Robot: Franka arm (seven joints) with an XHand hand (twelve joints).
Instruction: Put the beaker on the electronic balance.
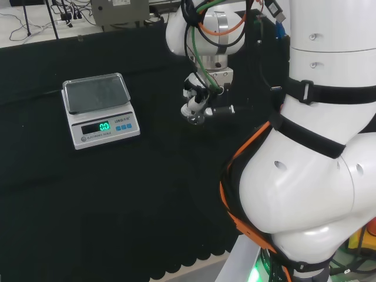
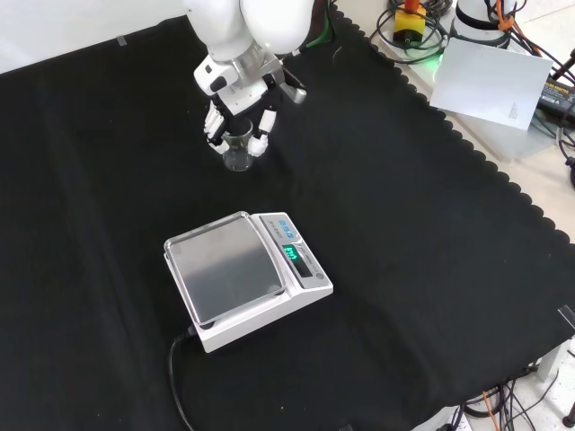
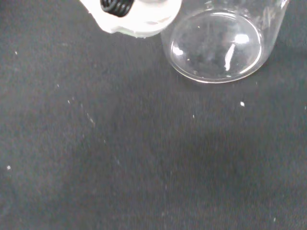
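Black cloth (image 2: 431,296) covers the whole counter, with cables and gear along its edges. Balance (image 2: 247,277) sits empty near the middle. Hand (image 2: 235,112) has its fingers wrapped round the beaker (image 2: 237,151), well apart from it.

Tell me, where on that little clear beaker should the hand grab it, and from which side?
Probably round its straight side wall, coming down from above. The beaker stands upright on the cloth, and the hand already has fingers either side of it in the front view.

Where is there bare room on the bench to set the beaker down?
The balance pan is bare. Open cloth lies between the balance and the scalloped edge, also on the balance's far side. The one crowded spot is where the hand closes around the beaker.
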